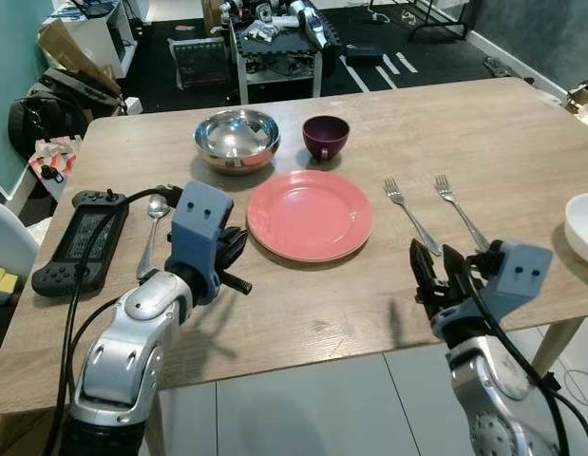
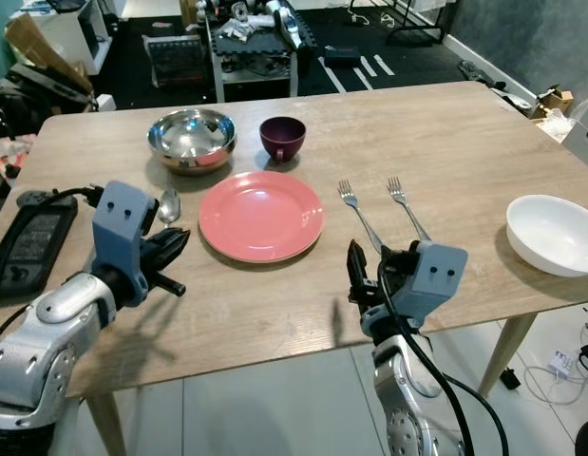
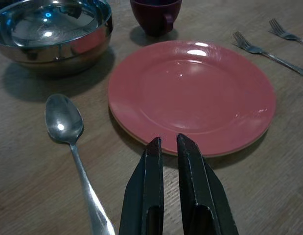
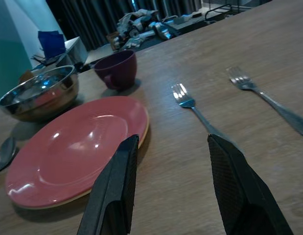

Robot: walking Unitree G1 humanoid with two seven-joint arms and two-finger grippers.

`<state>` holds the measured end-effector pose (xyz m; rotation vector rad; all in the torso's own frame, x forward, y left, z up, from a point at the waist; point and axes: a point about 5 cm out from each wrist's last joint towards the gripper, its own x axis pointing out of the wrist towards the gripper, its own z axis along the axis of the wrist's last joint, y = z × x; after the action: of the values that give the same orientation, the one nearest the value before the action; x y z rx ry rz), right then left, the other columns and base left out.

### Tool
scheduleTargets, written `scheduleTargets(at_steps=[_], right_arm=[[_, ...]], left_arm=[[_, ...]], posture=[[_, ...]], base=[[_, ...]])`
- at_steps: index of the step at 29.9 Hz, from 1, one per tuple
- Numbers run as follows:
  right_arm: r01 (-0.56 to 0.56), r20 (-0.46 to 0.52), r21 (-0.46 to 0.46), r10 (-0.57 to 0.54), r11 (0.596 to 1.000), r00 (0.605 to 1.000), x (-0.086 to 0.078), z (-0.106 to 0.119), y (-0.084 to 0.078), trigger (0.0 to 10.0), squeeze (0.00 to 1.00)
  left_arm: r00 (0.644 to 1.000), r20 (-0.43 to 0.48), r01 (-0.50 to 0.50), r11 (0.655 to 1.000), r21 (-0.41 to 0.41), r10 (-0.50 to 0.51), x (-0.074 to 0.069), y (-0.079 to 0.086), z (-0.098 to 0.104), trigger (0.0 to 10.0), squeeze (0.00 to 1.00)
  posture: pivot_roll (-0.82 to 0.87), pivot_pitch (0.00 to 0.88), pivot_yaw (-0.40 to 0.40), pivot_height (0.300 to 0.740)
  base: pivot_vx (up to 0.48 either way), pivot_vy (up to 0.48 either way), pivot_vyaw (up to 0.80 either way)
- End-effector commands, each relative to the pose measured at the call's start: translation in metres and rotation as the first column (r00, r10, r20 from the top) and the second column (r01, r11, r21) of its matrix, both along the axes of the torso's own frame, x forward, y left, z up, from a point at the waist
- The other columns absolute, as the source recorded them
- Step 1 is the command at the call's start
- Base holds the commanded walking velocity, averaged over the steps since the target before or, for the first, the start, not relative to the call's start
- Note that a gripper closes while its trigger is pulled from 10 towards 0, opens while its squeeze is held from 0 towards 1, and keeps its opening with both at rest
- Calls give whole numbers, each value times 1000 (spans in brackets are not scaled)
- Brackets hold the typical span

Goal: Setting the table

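Toward the tabletop's middle the pink plate (image 1: 310, 214) anchors the setting, spoon (image 1: 152, 233) at its left, 2 forks (image 1: 412, 218) at its right, so the left gripper (image 3: 176, 147), fingers nearly together and empty, and the right gripper (image 4: 173, 161), spread wide and empty, hover beside them.

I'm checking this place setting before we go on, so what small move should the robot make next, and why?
Probably ease the right gripper forward onto the handle of the nearer fork. Its fingers are open and empty, just short of that handle. Two forks lie side by side right of the pink plate, so one looks spare. The left gripper is shut and empty, between the spoon and the plate.
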<state>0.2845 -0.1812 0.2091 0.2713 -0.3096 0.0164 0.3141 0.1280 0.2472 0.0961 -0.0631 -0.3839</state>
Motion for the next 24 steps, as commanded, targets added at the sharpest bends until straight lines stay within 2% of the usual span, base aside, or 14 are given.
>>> scheduleTargets(at_steps=[1,5,11,24], right_arm=[[15,-18,4,-15,1000,1000,-3,-4,-3,10000,0],[29,-4,-15,-29,999,1000,-1,1,-4,10000,0],[50,-19,-10,-50,999,999,0,-2,-6,10000,0],[74,-22,-16,-75,997,997,0,-2,-10,10000,0]], left_arm=[[999,-27,-26,1000,-12,25,2,5,-4,10000,0],[995,36,-90,995,42,88,6,7,-3,10000,0],[990,44,-138,990,26,137,10,12,-1,10000,0],[990,61,-128,991,46,125,11,8,-1,10000,0]], posture=[[-60,192,127,740],[-59,191,127,740],[-55,179,117,740],[-53,172,118,740]], base=[[0,0,0],[0,0,0],[0,0,0],[0,0,0]])
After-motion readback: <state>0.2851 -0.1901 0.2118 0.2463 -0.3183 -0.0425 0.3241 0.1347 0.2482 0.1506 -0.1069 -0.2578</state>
